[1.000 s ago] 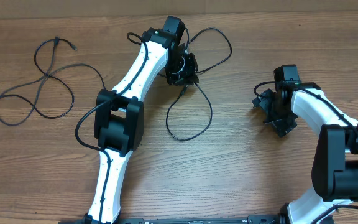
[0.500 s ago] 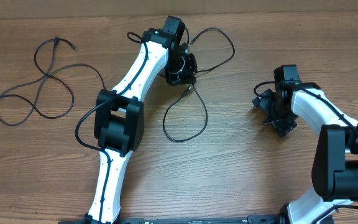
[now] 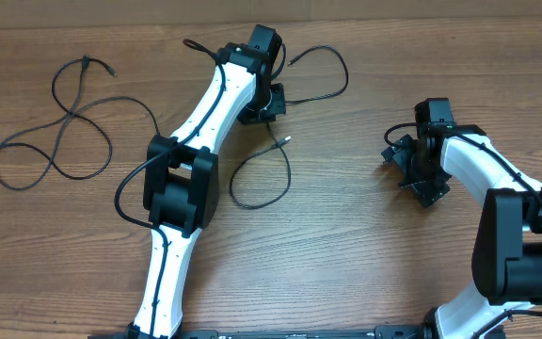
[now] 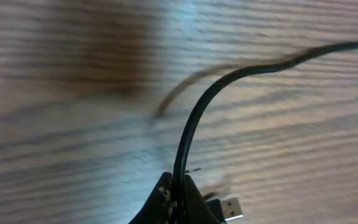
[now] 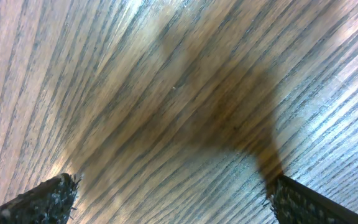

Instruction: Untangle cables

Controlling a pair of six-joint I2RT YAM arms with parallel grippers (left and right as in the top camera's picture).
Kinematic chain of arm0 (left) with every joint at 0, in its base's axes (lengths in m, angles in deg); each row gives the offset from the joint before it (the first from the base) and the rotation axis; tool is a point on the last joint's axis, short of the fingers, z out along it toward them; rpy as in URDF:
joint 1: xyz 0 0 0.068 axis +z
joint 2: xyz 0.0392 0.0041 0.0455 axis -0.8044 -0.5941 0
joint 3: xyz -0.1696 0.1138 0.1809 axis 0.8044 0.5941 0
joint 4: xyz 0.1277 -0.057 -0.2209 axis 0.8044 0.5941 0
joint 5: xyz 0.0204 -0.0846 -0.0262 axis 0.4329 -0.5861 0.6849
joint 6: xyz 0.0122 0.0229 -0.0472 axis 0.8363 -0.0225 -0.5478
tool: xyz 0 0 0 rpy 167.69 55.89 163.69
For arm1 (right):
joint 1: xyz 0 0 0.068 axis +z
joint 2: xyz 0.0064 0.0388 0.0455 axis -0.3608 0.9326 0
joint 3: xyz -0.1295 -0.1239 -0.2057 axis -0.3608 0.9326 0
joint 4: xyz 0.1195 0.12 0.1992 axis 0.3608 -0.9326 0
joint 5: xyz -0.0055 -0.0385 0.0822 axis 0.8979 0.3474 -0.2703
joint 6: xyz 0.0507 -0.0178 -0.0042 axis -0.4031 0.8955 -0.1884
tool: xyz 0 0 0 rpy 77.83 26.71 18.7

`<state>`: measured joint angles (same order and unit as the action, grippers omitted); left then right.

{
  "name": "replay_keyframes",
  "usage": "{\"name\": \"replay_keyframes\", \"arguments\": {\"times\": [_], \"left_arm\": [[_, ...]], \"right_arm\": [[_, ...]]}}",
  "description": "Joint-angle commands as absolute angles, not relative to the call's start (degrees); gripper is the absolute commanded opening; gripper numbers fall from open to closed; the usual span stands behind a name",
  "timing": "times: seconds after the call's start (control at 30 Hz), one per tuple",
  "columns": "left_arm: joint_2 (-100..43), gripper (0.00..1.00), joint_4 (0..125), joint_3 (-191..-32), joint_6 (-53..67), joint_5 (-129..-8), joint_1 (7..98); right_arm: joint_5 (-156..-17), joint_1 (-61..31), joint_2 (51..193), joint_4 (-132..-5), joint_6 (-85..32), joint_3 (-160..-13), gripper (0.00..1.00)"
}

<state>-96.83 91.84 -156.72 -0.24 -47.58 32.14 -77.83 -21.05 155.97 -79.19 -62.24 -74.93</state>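
In the overhead view my left gripper (image 3: 268, 102) is at the back middle of the table, shut on a thin black cable (image 3: 345, 73). That cable arcs out to the right of it. Its other part lies as a small loop toward the front, ending in a plug (image 3: 283, 140). The left wrist view shows the jaws of the left gripper (image 4: 179, 190) pinched on the cable (image 4: 194, 121), with a USB plug (image 4: 231, 208) lying beside them. A second black cable (image 3: 71, 115) lies in loose loops at the far left, apart from the first. My right gripper (image 3: 412, 169) hovers open over bare wood at the right.
The table is brown wood. The table's back edge (image 3: 422, 19) runs close behind the left gripper. In the right wrist view only the two fingertips (image 5: 48, 200) and wood grain show. The left arm's white links (image 3: 200, 113) cross the middle of the table.
My left gripper has closed fully and moved back and left, dragging the cable. The front loop has shrunk and slid left, and its plug end now lies free. The right arm has not moved.
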Motion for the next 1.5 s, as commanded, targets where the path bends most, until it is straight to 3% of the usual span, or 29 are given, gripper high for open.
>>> {"name": "replay_keyframes", "arguments": {"times": [0.0, 0.57, 0.63, 0.67, 0.77, 0.83, 1.07, 1.23, 1.47], "left_arm": [[-97.64, 0.04, 92.01, -156.61, 2.54, -41.09, 31.77], [-97.64, 0.06, 92.65, -156.61, 6.15, -29.65, 31.77], [-97.64, 0.17, 92.73, -156.64, 7.39, -29.68, 31.77], [-97.62, 0.26, 92.93, -156.64, 8.33, -29.65, 31.77], [-97.62, 0.67, 94.51, -157.60, 11.57, -29.65, 31.77], [-97.62, 0.80, 95.77, -159.28, 12.59, -29.68, 31.77], [-97.62, 0.91, 101.67, -170.21, 13.49, -30.94, 31.71], [-97.62, 0.73, 100.41, -175.56, 13.62, -36.58, 31.66], [-97.77, 0.08, 89.85, -173.93, 13.58, -40.47, 31.23]], "right_arm": [[-77.31, -21.33, 158.15, -78.64, -62.22, -72.13, 1.00], [-77.31, -21.33, 158.15, -78.62, -62.22, -72.13, 1.00], [-77.31, -21.33, 158.15, -78.62, -62.24, -72.13, 1.00], [-77.31, -21.33, 158.15, -78.62, -62.24, -72.13, 1.00], [-77.31, -21.33, 158.15, -78.55, -62.24, -72.13, 1.00], [-77.31, -21.33, 158.15, -78.44, -62.24, -72.13, 1.00], [-77.48, -21.33, 158.15, -78.20, -62.26, -72.13, 1.00], [-77.48, -21.33, 158.15, -78.18, -62.26, -72.13, 1.00], [-77.48, -21.33, 158.15, -78.07, -62.22, -72.13, 1.00]]}}
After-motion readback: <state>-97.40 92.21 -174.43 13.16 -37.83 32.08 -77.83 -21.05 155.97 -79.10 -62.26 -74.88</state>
